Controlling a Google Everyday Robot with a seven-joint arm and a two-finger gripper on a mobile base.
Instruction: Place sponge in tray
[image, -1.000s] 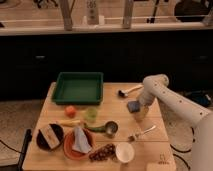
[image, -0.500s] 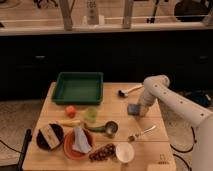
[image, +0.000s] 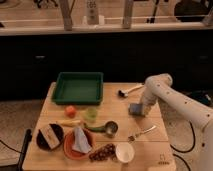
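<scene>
The pincer (image: 140, 106), low over the right side of the worktop (image: 115, 107), has just closed, apparently around the sponge (image: 134, 109), a small blue-grey block with rounded corners, well apart from the dark-green tray (image: 77, 90) at far left, so lifting looks next.
</scene>
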